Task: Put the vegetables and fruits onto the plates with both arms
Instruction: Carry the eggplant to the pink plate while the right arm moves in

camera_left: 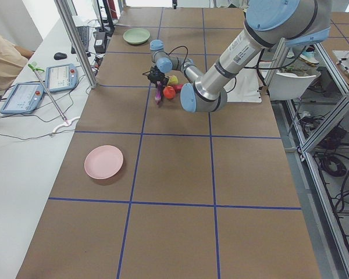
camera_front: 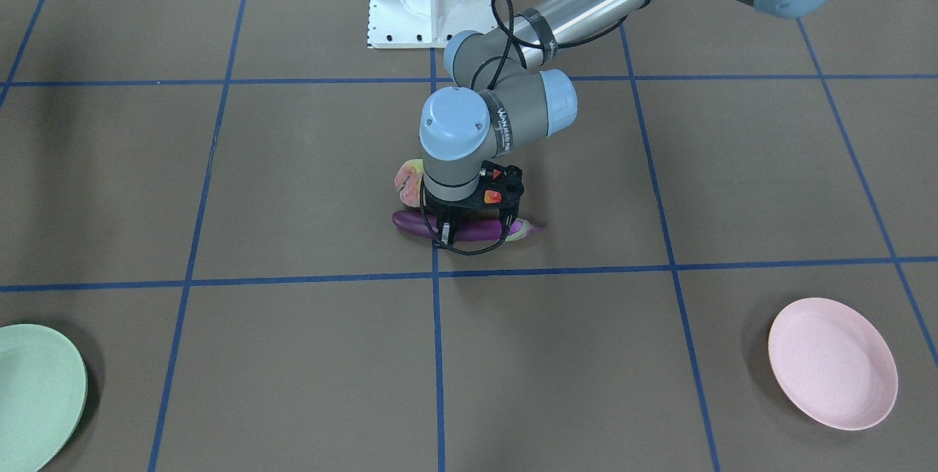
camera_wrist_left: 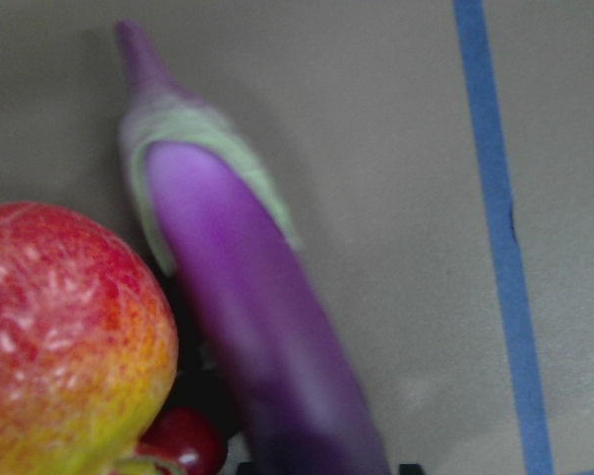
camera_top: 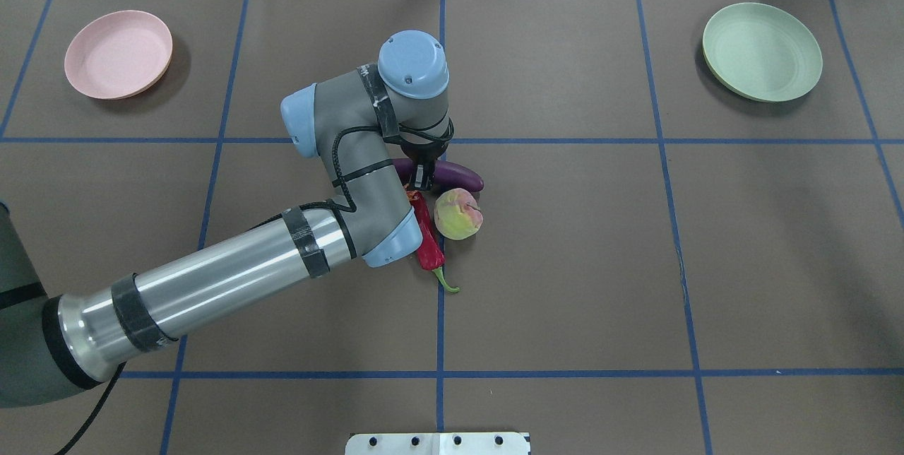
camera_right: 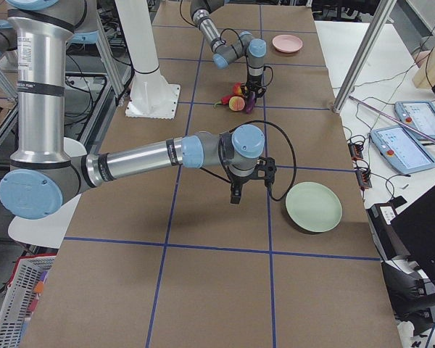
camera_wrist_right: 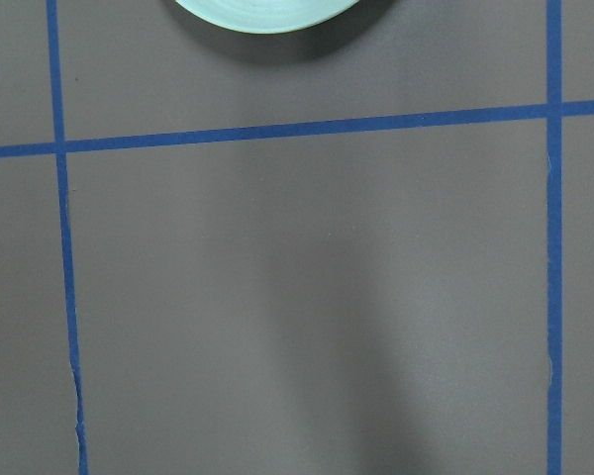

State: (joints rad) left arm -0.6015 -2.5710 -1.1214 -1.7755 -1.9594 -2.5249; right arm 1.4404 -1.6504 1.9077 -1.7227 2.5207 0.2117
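- Everything sits in one pile mid-surface. The eggplant (camera_top: 459, 174) is on the far side from the robot, with the peach (camera_top: 458, 213) and chili pepper (camera_top: 427, 239) just on the near side of it. The pomegranate (camera_wrist_left: 59, 336) is tucked right up against the eggplant near its cap end.
- The eggplant's long axis runs side to side across the robot, green cap toward the robot's left. That's the pink plate (camera_top: 119, 52) side, though the plate itself is well apart from the pile.
- The left arm (camera_top: 212, 285) is the one on it. Its fingers (camera_top: 421, 179) point straight down at roughly mid-length of the eggplant, set across the long axis, one on each side.
- Honestly can't tell if they're squeezing yet or only straddling; the eggplant looks to be lying flat on the surface.
- The right arm (camera_right: 145, 156) is nowhere near the pile. It hangs beside the green plate (camera_top: 763, 51), and its fingers (camera_right: 235, 194) are wide open.
- Both plates are bare, so I'd say nothing has been placed yet.
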